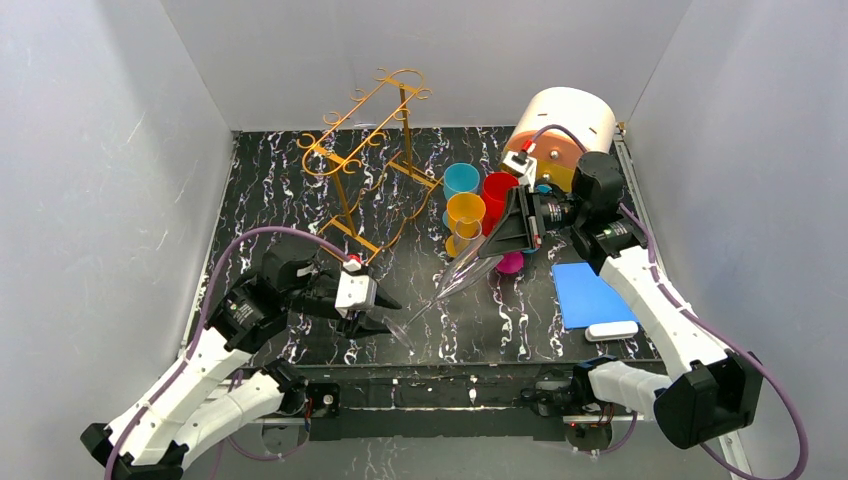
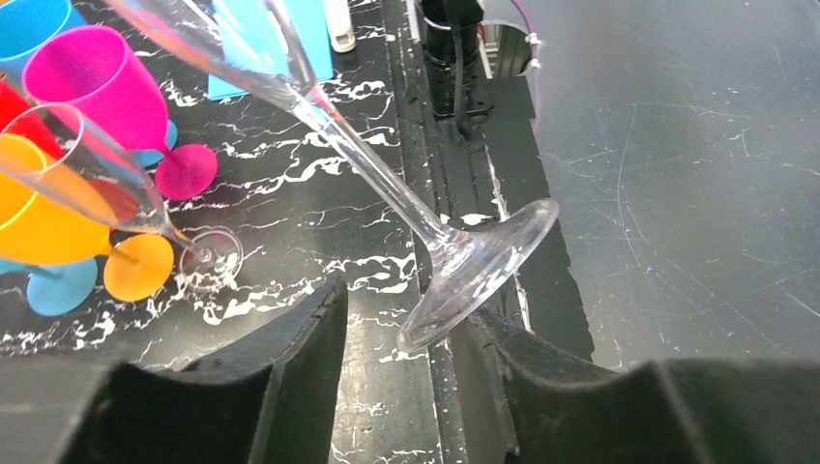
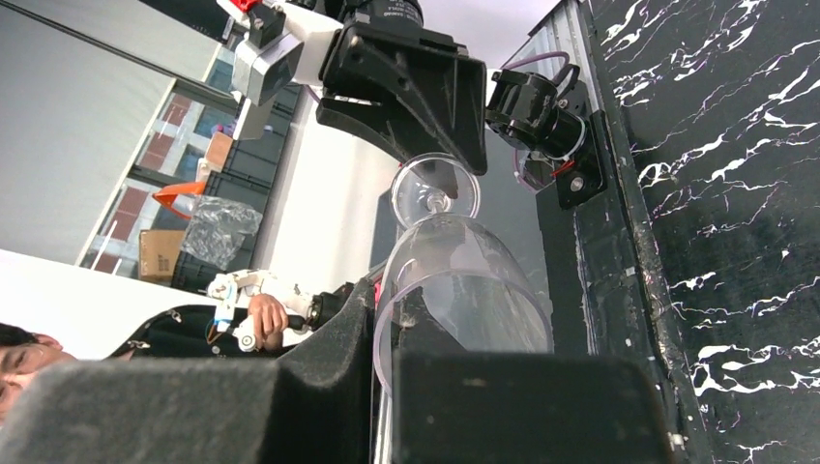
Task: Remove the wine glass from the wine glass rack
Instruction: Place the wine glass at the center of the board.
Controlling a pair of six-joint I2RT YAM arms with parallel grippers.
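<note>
Wine glass [image 1: 462, 275] before cups [image 1: 466, 212]; wine glass rack [image 1: 366, 150] behind-left.

Bare tabletop [image 1: 270, 190] left of the wine glass rack [image 1: 368, 150]; coloured goblets [image 1: 466, 208] tight at centre-right.

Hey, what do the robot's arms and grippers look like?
The left arm and right arm have white shells with black joints. The left gripper and right gripper are black with wedge-shaped fingers, each carrying a white block with a red tip. Purple cables follow both.
</note>
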